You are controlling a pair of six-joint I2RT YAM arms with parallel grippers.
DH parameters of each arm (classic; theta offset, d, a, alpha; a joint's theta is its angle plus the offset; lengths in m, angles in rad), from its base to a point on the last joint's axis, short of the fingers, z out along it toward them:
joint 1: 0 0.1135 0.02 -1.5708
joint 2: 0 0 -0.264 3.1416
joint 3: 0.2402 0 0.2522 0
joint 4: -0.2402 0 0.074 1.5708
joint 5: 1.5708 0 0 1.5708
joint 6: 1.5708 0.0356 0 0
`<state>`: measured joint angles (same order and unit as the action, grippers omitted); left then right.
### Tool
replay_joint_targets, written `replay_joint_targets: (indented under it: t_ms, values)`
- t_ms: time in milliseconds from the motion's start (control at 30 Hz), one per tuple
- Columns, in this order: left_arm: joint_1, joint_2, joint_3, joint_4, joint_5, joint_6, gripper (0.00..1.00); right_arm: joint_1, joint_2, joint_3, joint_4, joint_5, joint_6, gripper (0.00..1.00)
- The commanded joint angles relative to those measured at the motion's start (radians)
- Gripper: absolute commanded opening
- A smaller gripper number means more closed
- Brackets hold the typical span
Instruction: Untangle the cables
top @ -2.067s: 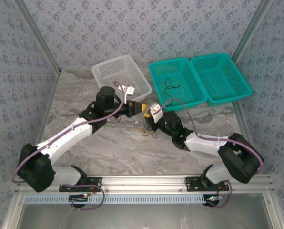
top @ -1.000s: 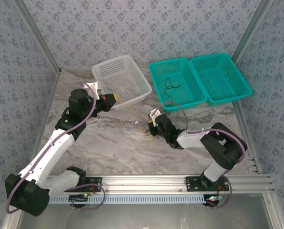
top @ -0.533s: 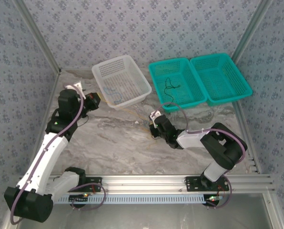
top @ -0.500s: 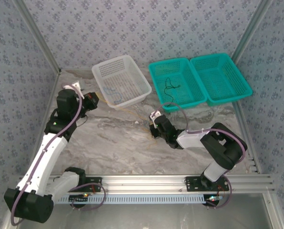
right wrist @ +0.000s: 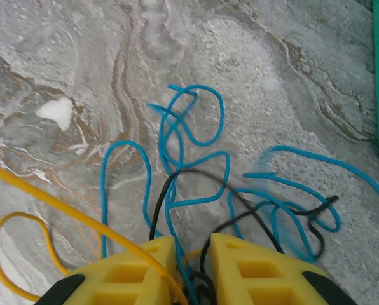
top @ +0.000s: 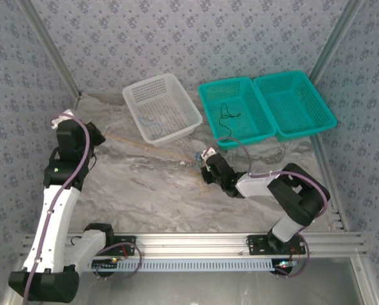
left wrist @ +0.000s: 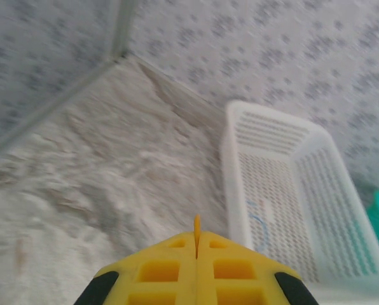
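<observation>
Seemingly you're freeing the yellow cable [top: 138, 145]: left pincer [left wrist: 196, 236] clamps it, right pincer [right wrist: 192, 244] barely parted over tangle [right wrist: 196, 174]; next, pin that

Top external: looked down from high behind both arm bases onto the whole worktop [top: 145, 187].
Left wrist: faced across the worktop toward the white basket [left wrist: 228, 159], shared with the top view.
Right wrist: hung close above the cables [right wrist: 170, 185].
</observation>
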<state>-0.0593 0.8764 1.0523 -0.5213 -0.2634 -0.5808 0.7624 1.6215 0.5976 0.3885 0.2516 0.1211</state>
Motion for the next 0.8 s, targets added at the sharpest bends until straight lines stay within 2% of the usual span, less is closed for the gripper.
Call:
replay_joint_targets:
  t_ms: [0,233,300,367,500,600,633,667,767]
  values:
    - [0.054,-0.041,0.070,-0.021,-0.198,0.038,0.00,-0.024,0.009,-0.007,-0.109,0.058,0.022,0.25]
    - [0.164,-0.045,0.151,-0.068,-0.263,0.097,0.00,-0.039,0.014,-0.003,-0.125,0.064,0.032,0.25]
    - [0.183,-0.043,0.168,-0.067,-0.319,0.125,0.00,-0.045,0.017,0.002,-0.139,0.075,0.043,0.26]
    - [0.187,-0.038,0.193,-0.078,-0.407,0.148,0.00,-0.053,0.021,0.007,-0.159,0.087,0.059,0.26]
    - [0.187,-0.053,0.219,-0.076,-0.456,0.174,0.00,-0.065,0.020,0.003,-0.171,0.089,0.066,0.28]
    - [0.188,-0.059,0.242,-0.086,-0.538,0.185,0.00,-0.081,0.014,0.009,-0.207,0.112,0.087,0.31]
    - [0.189,-0.065,0.242,-0.089,-0.532,0.181,0.00,-0.084,0.007,0.003,-0.205,0.100,0.086,0.32]
    - [0.188,-0.077,0.229,-0.078,-0.478,0.184,0.00,-0.087,-0.003,-0.006,-0.190,0.076,0.077,0.33]
    - [0.188,-0.100,0.183,-0.051,-0.179,0.150,0.00,-0.085,-0.045,-0.029,-0.116,-0.046,0.025,0.40]
